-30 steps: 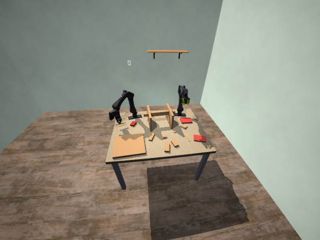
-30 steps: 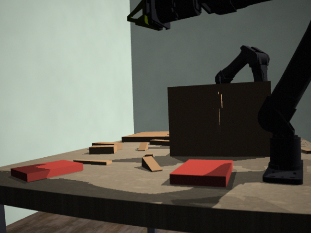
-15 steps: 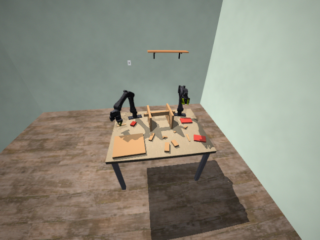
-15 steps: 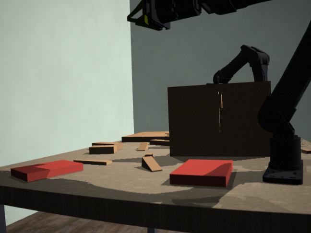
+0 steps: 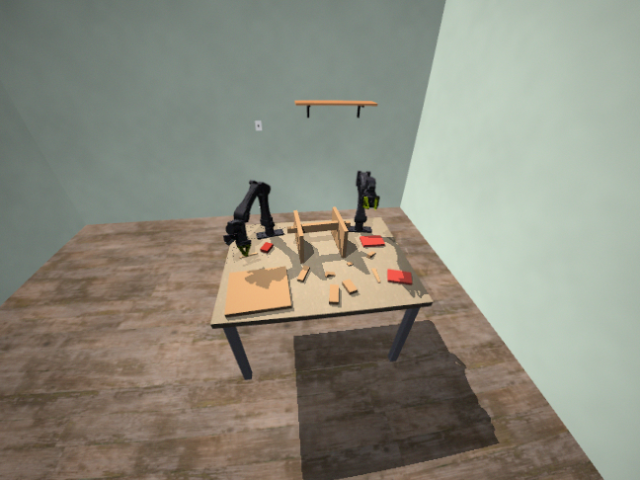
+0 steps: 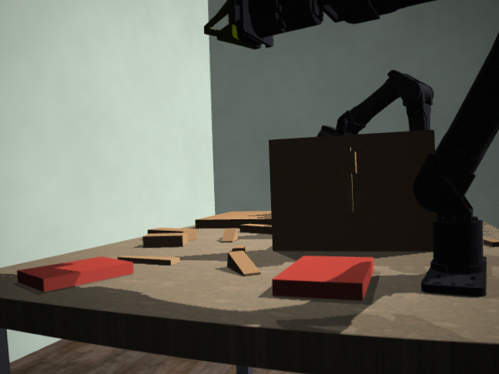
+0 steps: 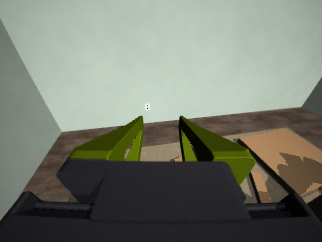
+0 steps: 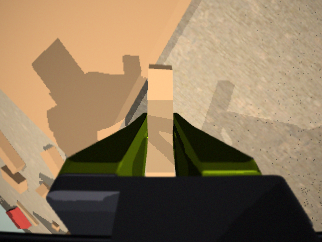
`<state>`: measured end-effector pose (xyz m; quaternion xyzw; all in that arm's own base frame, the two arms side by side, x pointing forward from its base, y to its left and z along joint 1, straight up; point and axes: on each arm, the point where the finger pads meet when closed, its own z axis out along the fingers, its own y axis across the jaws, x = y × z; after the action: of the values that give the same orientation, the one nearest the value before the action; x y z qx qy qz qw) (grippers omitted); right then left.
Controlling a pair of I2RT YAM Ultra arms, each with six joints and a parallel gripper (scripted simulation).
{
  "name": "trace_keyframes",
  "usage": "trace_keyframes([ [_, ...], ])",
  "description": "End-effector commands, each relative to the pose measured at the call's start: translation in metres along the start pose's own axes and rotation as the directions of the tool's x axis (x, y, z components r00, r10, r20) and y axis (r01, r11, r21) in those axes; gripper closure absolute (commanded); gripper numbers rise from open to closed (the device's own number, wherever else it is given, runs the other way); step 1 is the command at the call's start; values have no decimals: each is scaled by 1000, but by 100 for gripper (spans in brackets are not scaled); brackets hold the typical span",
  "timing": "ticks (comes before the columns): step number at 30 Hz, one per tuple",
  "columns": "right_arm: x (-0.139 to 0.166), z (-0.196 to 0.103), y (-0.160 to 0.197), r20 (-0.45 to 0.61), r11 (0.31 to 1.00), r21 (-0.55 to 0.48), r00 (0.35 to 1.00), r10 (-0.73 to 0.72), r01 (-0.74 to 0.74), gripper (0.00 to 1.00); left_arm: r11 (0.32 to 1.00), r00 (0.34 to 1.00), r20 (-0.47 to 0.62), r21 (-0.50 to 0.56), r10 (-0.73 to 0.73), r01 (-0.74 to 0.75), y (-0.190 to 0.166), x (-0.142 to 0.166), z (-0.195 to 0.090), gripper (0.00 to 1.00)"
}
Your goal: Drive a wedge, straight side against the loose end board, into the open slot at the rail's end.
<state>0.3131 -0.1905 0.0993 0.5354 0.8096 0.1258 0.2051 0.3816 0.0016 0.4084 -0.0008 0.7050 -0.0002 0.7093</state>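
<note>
Wood shows between the right gripper's (image 5: pixel 244 250) (image 8: pixel 160 116) fingers: they are clenched on a slim stick (image 5: pixel 249 255) (image 8: pixel 161 92), probably the wedge, though its taper is hard to tell. Stick and pincer are above the table, near the wide panel (image 5: pixel 258 291) (image 6: pixel 237 215) (image 7: pixel 287 150) (image 8: pixel 95 30). A small red block (image 5: pixel 267 247) lies nearby.

Farther out, two end boards (image 5: pixel 299 237) (image 5: pixel 340 232) (image 6: pixel 310 193) stand upright around an open bay, with the rail (image 5: pixel 321 226) spanning it at the back. The held stick is well apart from both. How the slot is filled is too small to tell.

Beyond the bay, the left gripper (image 5: pixel 370 202) (image 6: pixel 219 31) (image 7: pixel 161 121) hangs high, partly open, holding nothing. On the table (image 5: pixel 320 309) (image 6: pixel 226 298), at that side, lie two red slabs (image 5: pixel 371 240) (image 5: pixel 399 276) (image 6: pixel 322 268) (image 6: pixel 76 273), a short ramp (image 5: pixel 370 254) (image 6: pixel 242 262) and a thin strip (image 5: pixel 375 275) (image 6: pixel 149 259).
</note>
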Motion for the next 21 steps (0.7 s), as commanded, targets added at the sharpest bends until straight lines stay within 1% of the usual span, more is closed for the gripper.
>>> trace_keyframes([
  [1, -7, -5, 42, 67, 988, -139, 996, -60, 68, 98, 1000, 999, 45, 0, 3, -3, -1, -22, -1, 61],
  [6, 4, -5, 75, 77, 960, -246, 990, -118, 133, 98, 1000, 999, 45, 0, 3, -3, -1, -22, -1, 61],
  [10, 13, -10, 104, 92, 924, -334, 982, -166, 188, 98, 1000, 999, 45, 0, 3, -3, -1, -22, -1, 61],
  [12, 13, -10, 104, 92, 924, -334, 982, -166, 188, 98, 1000, 999, 45, 0, 3, -3, -1, -22, -1, 61],
  [13, 11, -15, 115, 111, 909, -361, 977, -180, 209, 98, 1000, 999, 45, 0, 3, -3, -1, -22, -1, 61],
  [14, 21, -10, 114, 91, 904, -371, 978, -189, 210, 98, 1000, 999, 45, 0, 3, -3, -1, -22, -1, 61],
  [16, 21, -18, 133, 118, 876, -415, 969, -217, 246, 98, 1000, 999, 45, 0, 3, -3, -1, -22, -1, 61],
  [21, 42, -26, 162, 128, 804, -511, 952, -278, 303, 98, 1000, 999, 45, 0, 3, -3, -1, -22, -1, 61],
])
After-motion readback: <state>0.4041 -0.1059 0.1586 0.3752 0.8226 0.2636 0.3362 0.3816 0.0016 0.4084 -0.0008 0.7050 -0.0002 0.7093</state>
